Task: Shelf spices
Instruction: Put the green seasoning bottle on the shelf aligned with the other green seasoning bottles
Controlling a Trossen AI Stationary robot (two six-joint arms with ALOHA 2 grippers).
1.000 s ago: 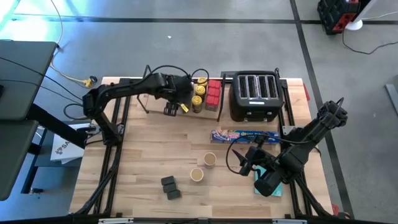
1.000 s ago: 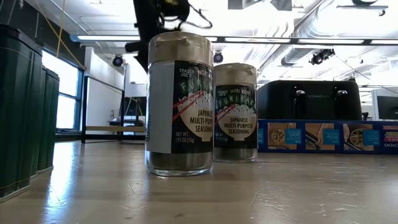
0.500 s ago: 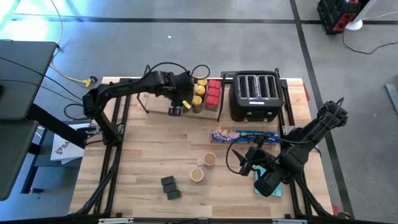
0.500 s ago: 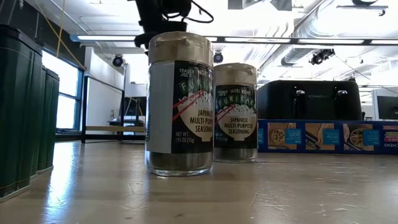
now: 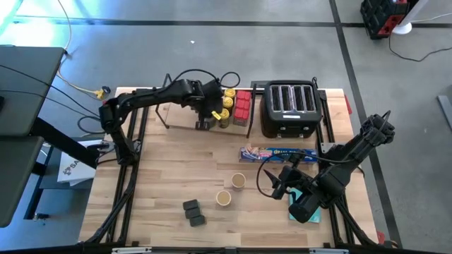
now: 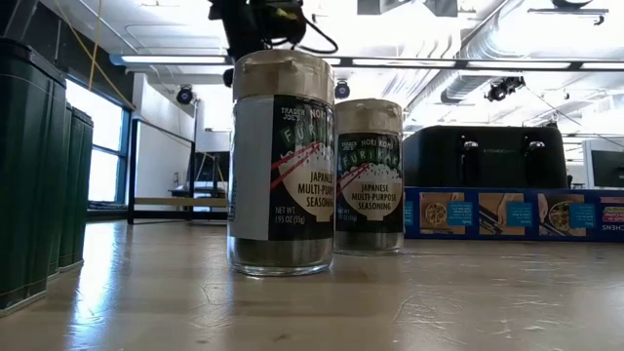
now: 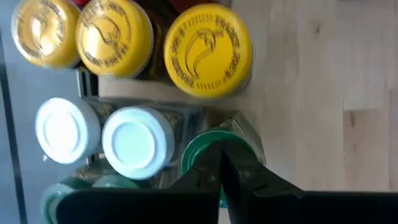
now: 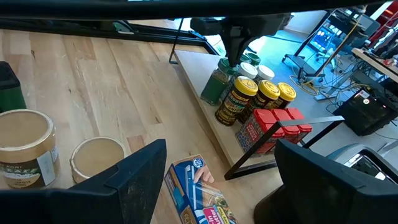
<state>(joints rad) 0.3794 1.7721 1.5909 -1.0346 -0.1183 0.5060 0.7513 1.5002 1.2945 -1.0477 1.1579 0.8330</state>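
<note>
The left gripper (image 7: pixel 221 163) is shut at the lid of a green-lidded jar (image 7: pixel 208 149), at the shelf's (image 8: pixel 205 118) front edge beside the yellow-lidded jars (image 7: pixel 208 50). The right gripper (image 8: pixel 214 180) waits well away, fingers spread.

The nearer tan-lidded glass seasoning jar (image 6: pixel 282 161) reads "TRADER JOE'S", "FURIKAKE", "JAPANESE MULTI-PURPOSE SEASONING" and "NET WT. 1.95 OZ (55g)". The farther tan-lidded glass jar (image 6: pixel 369 175) shows "NORI KOMI", "FURIKAKE" and "JAPANESE MULTI-PURPOSE SEASONING". Print on the long blue cardboard box (image 6: pixel 512 214) is mostly too small to read.
</note>
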